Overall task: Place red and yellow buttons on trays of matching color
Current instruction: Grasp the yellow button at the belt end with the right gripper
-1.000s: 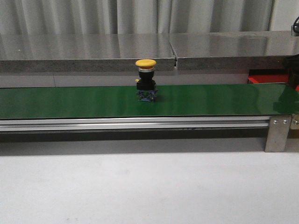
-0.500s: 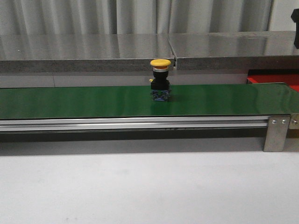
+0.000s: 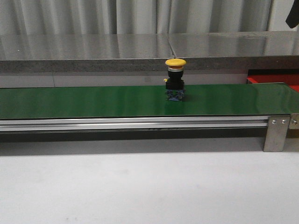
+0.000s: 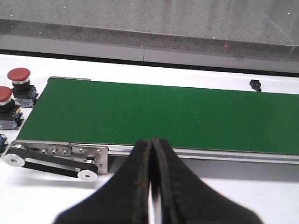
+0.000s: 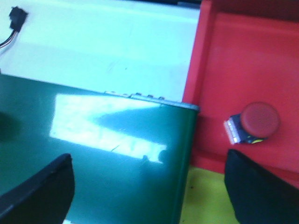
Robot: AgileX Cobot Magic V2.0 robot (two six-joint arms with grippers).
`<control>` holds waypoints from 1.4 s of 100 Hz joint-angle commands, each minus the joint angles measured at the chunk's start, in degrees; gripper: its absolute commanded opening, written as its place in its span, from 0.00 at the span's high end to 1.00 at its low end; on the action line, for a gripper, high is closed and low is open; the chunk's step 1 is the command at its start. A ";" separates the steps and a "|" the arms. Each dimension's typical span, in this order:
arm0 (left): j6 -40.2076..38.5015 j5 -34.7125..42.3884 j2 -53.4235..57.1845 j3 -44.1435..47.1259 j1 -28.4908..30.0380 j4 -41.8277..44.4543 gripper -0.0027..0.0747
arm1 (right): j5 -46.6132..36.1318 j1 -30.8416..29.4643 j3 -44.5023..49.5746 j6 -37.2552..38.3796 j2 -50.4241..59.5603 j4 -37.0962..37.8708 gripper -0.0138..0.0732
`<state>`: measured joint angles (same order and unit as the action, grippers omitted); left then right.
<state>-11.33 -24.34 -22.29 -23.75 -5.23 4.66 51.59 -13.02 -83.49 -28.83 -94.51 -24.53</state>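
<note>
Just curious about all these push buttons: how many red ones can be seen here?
3. Two red buttons stand beside the green belt's roller end; one red button lies in the red tray. More may be hidden off-frame.

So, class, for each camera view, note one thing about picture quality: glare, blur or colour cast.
Front view: sharp and evenly lit, the yellow button crisp on the green belt, soft reflections on the grey shelf. Left wrist view: clear, the shut left end effector dark and close. Right wrist view: soft, washed out, white glare on the belt, red button blurry on the red tray.

long green belt (image 3: 93, 100), grey ledge (image 3: 84, 51)
</note>
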 commanded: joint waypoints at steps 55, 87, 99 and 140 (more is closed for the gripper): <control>-0.48 4.59 -0.24 -1.46 -0.50 -0.25 0.99 | -12.56 17.23 8.02 -9.45 2.92 -2.54 0.10; -0.48 4.59 -0.24 -1.46 -0.50 -0.25 0.99 | -14.08 19.60 6.40 -9.45 -2.74 -2.54 0.10; -0.48 4.59 -0.24 -1.46 -0.50 -0.25 0.99 | -14.02 19.85 4.29 -9.45 -4.60 -2.54 0.10; -0.48 4.59 -0.24 -1.46 -0.50 -0.25 0.99 | -14.40 19.84 1.84 -9.45 -6.21 -2.67 0.21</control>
<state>-11.33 -24.34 -22.29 -23.75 -5.23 4.66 39.08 6.79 -79.68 -37.77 -103.34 -25.81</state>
